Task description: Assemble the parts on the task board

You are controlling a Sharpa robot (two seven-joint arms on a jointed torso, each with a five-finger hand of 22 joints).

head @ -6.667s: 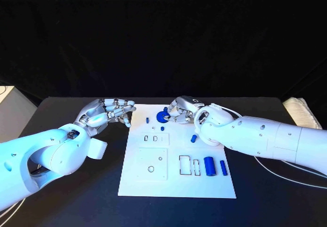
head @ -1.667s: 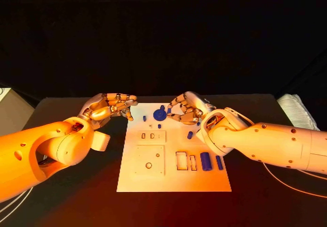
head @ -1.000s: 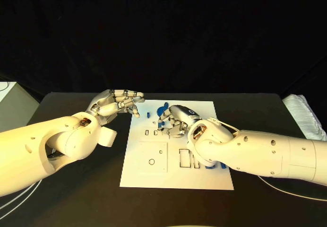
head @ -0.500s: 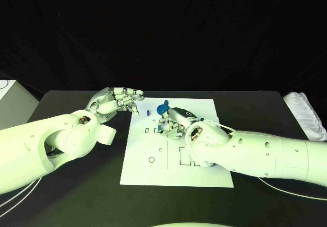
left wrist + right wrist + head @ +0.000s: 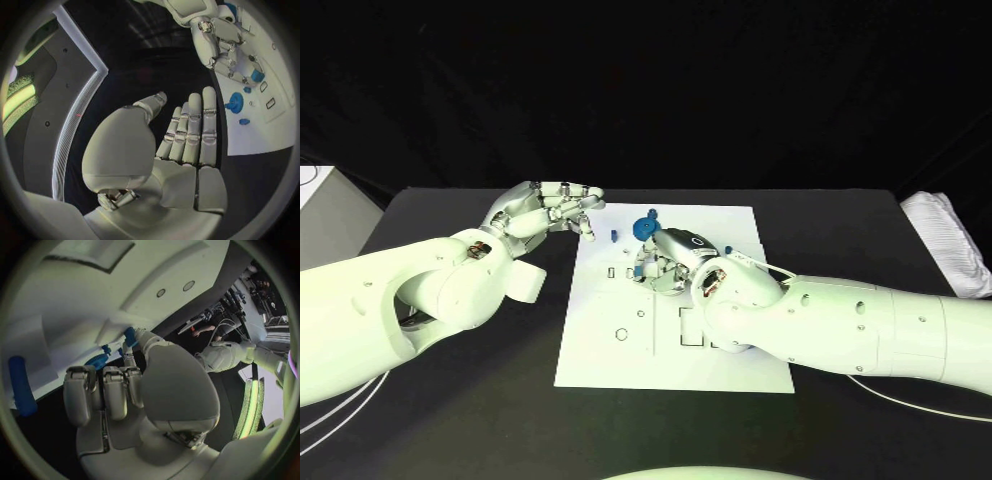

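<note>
The white task board (image 5: 610, 365) lies in the middle of the black table. My right hand (image 5: 668, 262) hovers low over its far middle and pinches a small blue part (image 5: 257, 76) at its fingertips (image 5: 129, 335). A blue gear (image 5: 643, 228) stands near the board's far edge, just beyond that hand, and shows again as the blue gear (image 5: 236, 102) and the blue gear (image 5: 97, 361). A small blue peg (image 5: 615, 236) stands left of it. My left hand (image 5: 553, 210) hangs off the board's far left corner, holding nothing, its fingers (image 5: 190, 127) stretched out side by side.
A longer blue cylinder (image 5: 22, 385) lies on the board near my right hand. The board has a round hole (image 5: 620, 335) and rectangular recesses (image 5: 687, 328) in its near half. A folded white cloth (image 5: 945, 240) sits at the table's right edge, a pale box (image 5: 326, 200) at the left.
My right hand has come from the board's far edge by the gear toward its middle and risen a little. The left hand has stayed by the far left corner.
</note>
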